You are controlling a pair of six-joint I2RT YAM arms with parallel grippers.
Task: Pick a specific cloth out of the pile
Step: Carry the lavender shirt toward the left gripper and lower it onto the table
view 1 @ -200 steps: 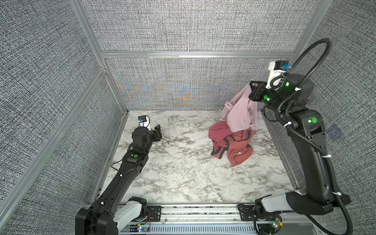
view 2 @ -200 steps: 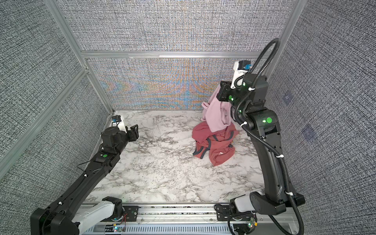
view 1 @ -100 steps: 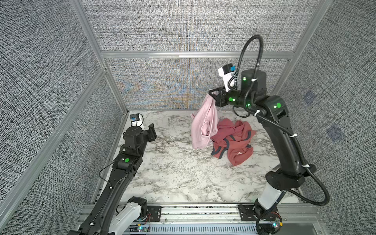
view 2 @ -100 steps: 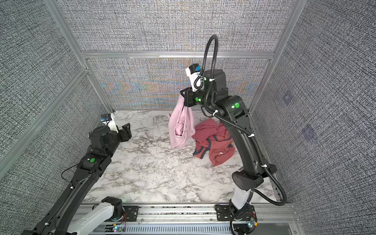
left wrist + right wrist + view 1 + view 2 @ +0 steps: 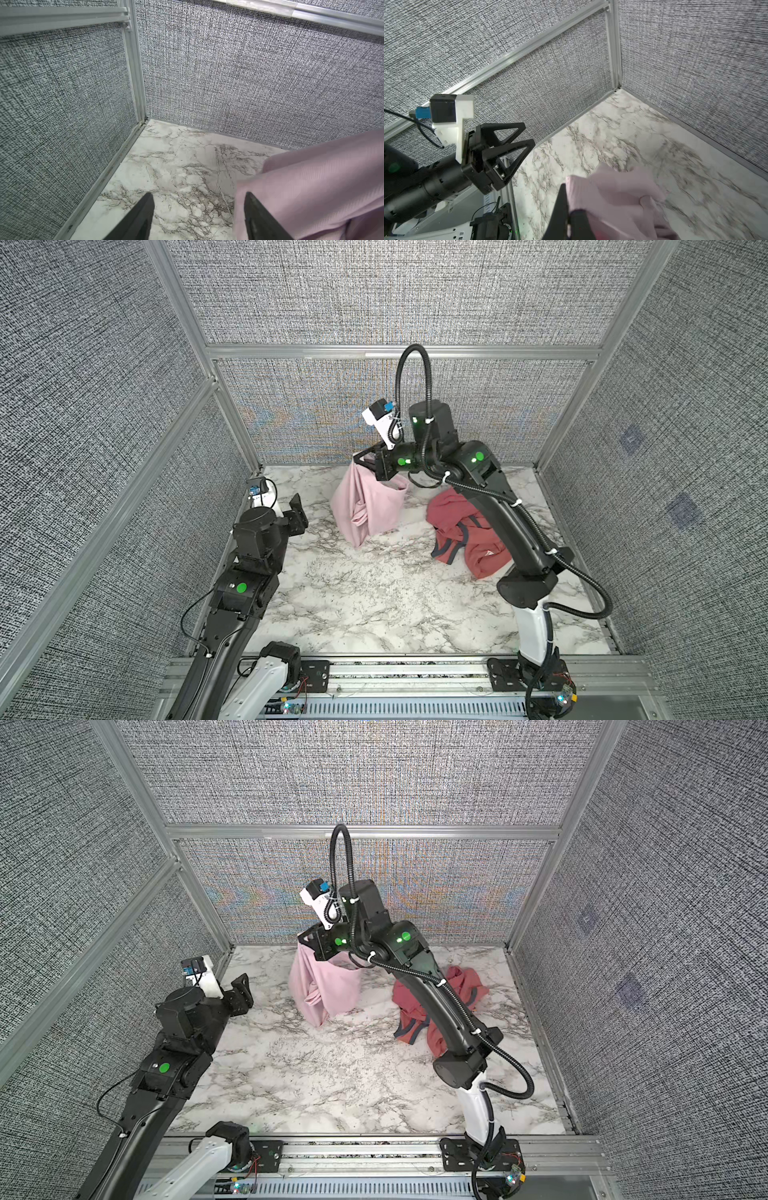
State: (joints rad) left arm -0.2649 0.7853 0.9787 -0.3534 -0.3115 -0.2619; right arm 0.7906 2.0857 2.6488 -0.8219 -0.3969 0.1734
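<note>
1. The right gripper (image 5: 362, 457) has its fingers pressed together on a bunched top edge of the cloth (image 5: 368, 506); in the right wrist view a dark finger (image 5: 560, 209) sits against the pink fold (image 5: 610, 199).
2. The cloth hangs from that pinch in long slack folds over the middle of the table's back edge, clear of the pile. Its lowest tip looks to be at or just above the table (image 5: 374, 597); I cannot tell whether it touches.
3. It reads as light and limp: it drapes straight down, gathers into a knot-like twist low down, and holds no shape of its own. I judge it will swing with any quick move and can slip out of a shallow pinch.
4. The best hold, to my eye, is a gathered hem or corner, several layers thick, as the right gripper has now. A second hold would go on the free side edge hanging toward the left arm.
5. The left gripper (image 5: 297, 514) stands with its fingers spread and nothing between them, near the table's left edge; in its wrist view the cloth (image 5: 311, 187) fills the space just beside one finger (image 5: 257, 216).
6. The pile (image 5: 465, 531) lies toward the table's right edge, partly behind the right arm, well apart from the cloth.
</note>
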